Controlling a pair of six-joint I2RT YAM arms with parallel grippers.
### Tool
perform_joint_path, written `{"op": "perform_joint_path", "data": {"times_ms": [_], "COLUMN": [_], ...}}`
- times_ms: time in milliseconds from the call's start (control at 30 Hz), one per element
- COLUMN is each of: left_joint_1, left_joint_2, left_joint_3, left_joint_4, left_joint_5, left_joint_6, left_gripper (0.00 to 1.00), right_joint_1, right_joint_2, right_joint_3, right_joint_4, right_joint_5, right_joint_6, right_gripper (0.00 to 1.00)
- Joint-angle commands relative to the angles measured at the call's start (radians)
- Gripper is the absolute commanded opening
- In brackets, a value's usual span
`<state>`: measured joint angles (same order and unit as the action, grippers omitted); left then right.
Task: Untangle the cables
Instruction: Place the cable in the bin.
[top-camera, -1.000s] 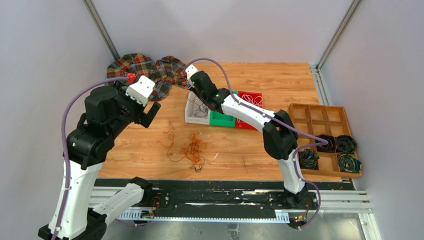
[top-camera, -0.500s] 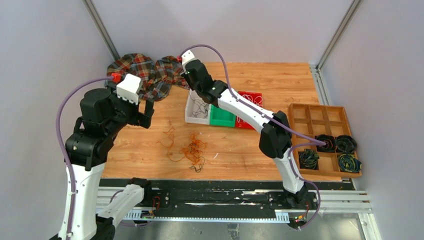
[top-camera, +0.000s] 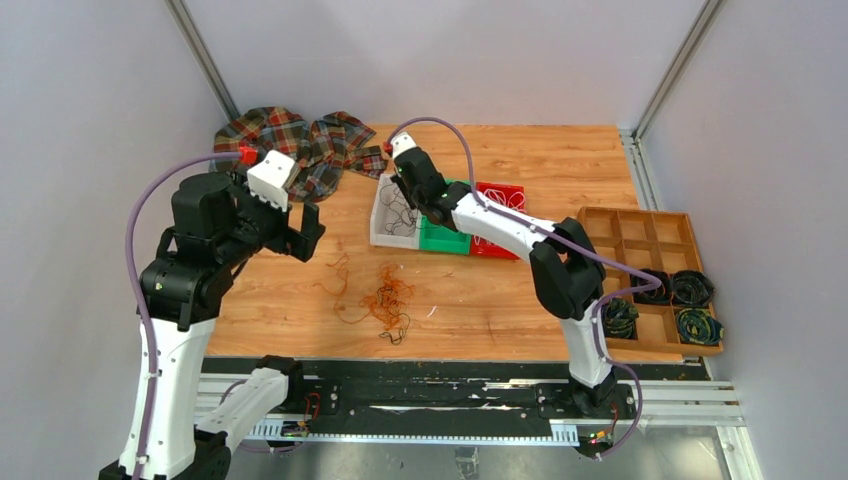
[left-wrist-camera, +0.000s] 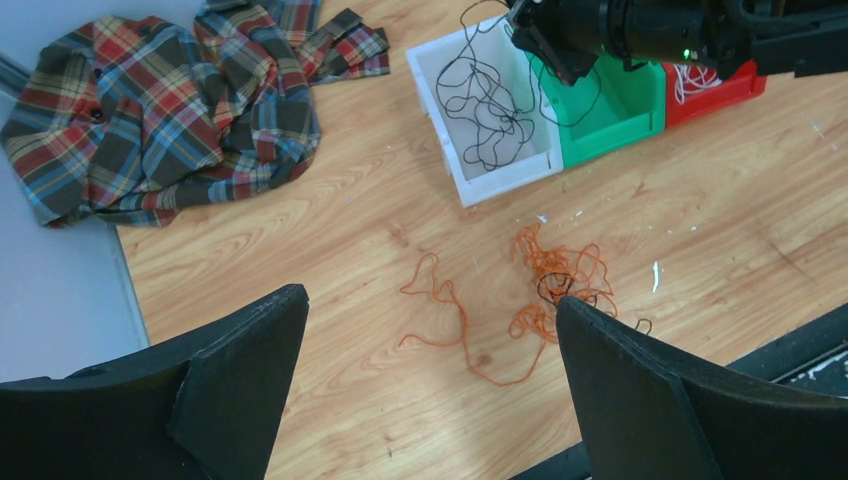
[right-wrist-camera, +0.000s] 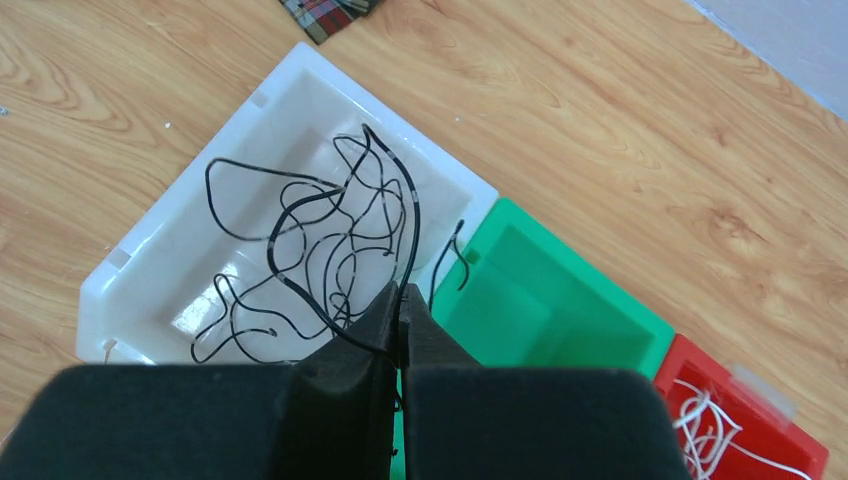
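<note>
I can read no writing, label, brand or number in any of my views. The white bin (right-wrist-camera: 128, 262), green bin (right-wrist-camera: 590, 300) and red bin (right-wrist-camera: 700, 372) on the counter (right-wrist-camera: 640, 130) show me only plain, unmarked walls.

In the right wrist view the red bin (right-wrist-camera: 682, 375) is cut by the lower edge, and the right gripper (right-wrist-camera: 400, 292) hides the near part of the green bin (right-wrist-camera: 560, 272). The stretch of the black cable (right-wrist-camera: 310, 230) that lies between its closed fingers (right-wrist-camera: 368, 335) is not visible. In the left wrist view the plaid shirt (left-wrist-camera: 170, 110) is cut by the upper edge, and the right arm (left-wrist-camera: 680, 30) covers the far rims of the green and red bins.
</note>
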<state>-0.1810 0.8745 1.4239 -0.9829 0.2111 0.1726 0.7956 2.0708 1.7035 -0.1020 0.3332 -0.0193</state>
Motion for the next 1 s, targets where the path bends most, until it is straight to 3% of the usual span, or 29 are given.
{"op": "perform_joint_path", "data": {"times_ms": [0, 133, 433, 700, 833, 867, 967], "left_joint_1": [0.008, 0.008, 0.008, 0.008, 0.008, 0.008, 0.008], "left_joint_2": [-0.012, -0.014, -0.021, -0.011, -0.045, -0.064, -0.11], "left_joint_3": [-0.021, -0.033, -0.04, -0.044, -0.169, -0.225, -0.38], "left_joint_4": [0.01, 0.008, 0.007, 0.007, 0.072, 0.125, 0.319], "left_joint_5": [0.053, 0.068, 0.089, 0.136, 0.247, 0.269, 0.282], "left_joint_6": [0.038, 0.048, 0.062, 0.085, 0.065, 0.034, -0.082], "left_gripper": [1.0, 0.98, 0.96, 0.91, 0.96, 1.0, 0.98], "right_joint_1": [-0.006, -0.007, 0.03, 0.033, 0.02, 0.013, -0.006], "right_joint_2": [-0.084, -0.062, 0.128, 0.24, 0.215, 0.205, 0.188], "right_joint_3": [-0.002, 0.039, 0.326, 0.451, 0.43, 0.427, 0.419], "right_joint_4": [-0.019, -0.083, -0.357, -0.472, -0.487, -0.49, -0.507], "right_joint_5": [0.038, 0.057, 0.165, 0.193, 0.144, 0.127, 0.051], "right_joint_6": [0.006, 0.025, 0.049, 0.091, 0.164, 0.187, 0.265], "right_gripper": [0.01, 0.0, 0.01, 0.01, 0.01, 0.01, 0.0]}}
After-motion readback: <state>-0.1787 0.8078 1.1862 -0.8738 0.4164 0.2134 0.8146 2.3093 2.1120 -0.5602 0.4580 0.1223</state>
